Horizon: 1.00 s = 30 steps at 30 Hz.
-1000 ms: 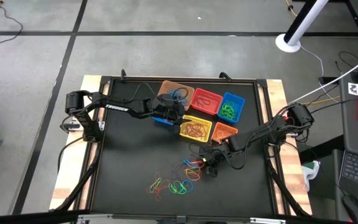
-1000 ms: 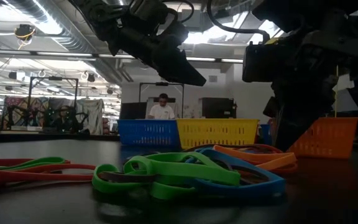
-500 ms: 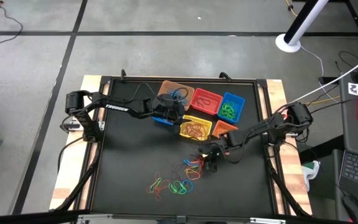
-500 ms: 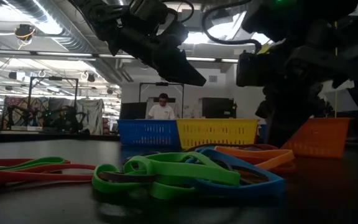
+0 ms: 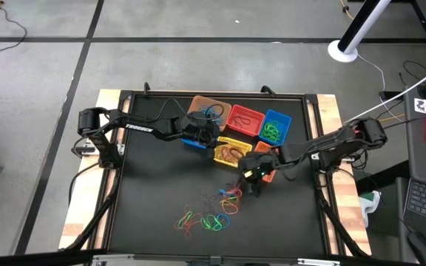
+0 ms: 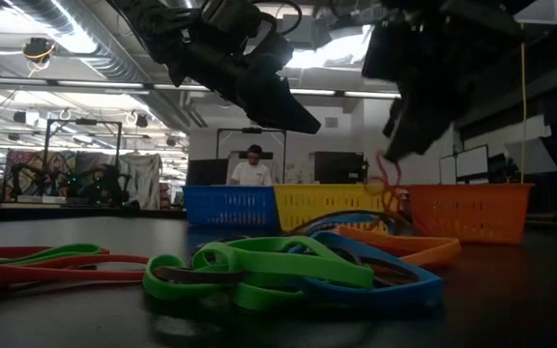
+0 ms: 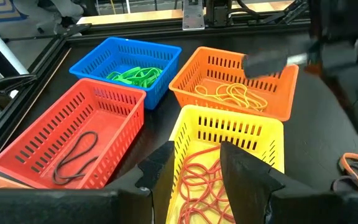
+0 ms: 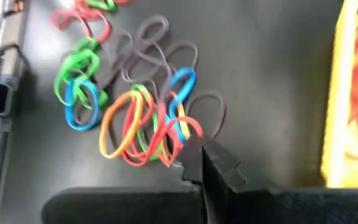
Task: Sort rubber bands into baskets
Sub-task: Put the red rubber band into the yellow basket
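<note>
**Currently: right arm lifts a red band from the pile**

Presently the right gripper (image 5: 251, 177) hangs above the table between the yellow basket (image 5: 233, 153) and the loose rubber bands (image 5: 211, 214), its fingers pinched together on a red rubber band (image 8: 178, 138). The right wrist view shows that band looping out from the closed tips; the low view shows a thin reddish strand (image 6: 387, 188) dangling beneath the raised gripper. Whether a second band hangs with it cannot be told.

The left gripper (image 7: 194, 165) waits over the basket cluster, above the yellow basket's near edge, fingers partly apart and holding nothing.

Basket contents as seen: reddish-orange bands in the yellow basket, yellow bands in the orange basket (image 7: 235, 81), green bands in the blue basket (image 7: 129, 65), one dark band in the red basket (image 7: 67, 134). Most bands lie unsorted on the black table (image 5: 154, 199).

Assessment: the step in hand is carrying one picked band. The next move calls for taking it over the matching basket, likely the yellow one already holding reddish bands, and parting the fingers fully so the band drops inside the rim.
</note>
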{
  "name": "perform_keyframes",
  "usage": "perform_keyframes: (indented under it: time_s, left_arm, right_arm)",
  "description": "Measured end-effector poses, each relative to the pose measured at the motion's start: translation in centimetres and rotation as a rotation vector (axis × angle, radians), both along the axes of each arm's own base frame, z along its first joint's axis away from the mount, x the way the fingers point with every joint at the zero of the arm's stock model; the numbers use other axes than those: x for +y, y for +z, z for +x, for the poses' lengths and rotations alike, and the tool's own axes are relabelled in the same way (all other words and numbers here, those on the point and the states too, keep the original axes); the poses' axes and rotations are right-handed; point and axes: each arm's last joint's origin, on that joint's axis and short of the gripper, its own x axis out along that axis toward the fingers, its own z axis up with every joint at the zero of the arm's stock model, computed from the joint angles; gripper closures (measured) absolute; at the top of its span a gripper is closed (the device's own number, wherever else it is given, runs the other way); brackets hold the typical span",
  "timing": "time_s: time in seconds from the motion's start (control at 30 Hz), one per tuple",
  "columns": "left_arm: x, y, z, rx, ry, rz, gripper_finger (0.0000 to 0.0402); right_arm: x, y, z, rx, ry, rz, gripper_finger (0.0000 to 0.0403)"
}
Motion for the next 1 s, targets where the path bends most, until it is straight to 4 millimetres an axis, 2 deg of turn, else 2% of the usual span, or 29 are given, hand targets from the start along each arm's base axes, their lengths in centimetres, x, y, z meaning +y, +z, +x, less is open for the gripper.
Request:
perform_keyframes:
  time_s: [0.27, 0.57, 0.8, 1.0]
  left_arm:
    - [0.0, 0.0, 0.0, 0.000, 0.000, 0.000, 0.0274]
    - [0.0, 0.0, 0.0, 0.000, -0.001, 0.000, 0.0274]
    - [0.0, 0.0, 0.0, -0.001, 0.002, -0.005, 0.0274]
    - [0.0, 0.0, 0.0, -0.001, 0.001, -0.003, 0.0274]
  right_arm:
    - [-1.0, 3.4, -1.1, -0.149, -0.053, -0.071, 0.0403]
    - [-4.0, 5.9, -1.7, -0.287, -0.193, -0.169, 0.0403]
    - [-6.0, 7.2, -1.9, -0.380, -0.229, -0.186, 0.0403]
    - [-6.8, 7.8, -2.1, -0.411, -0.241, -0.178, 0.0403]
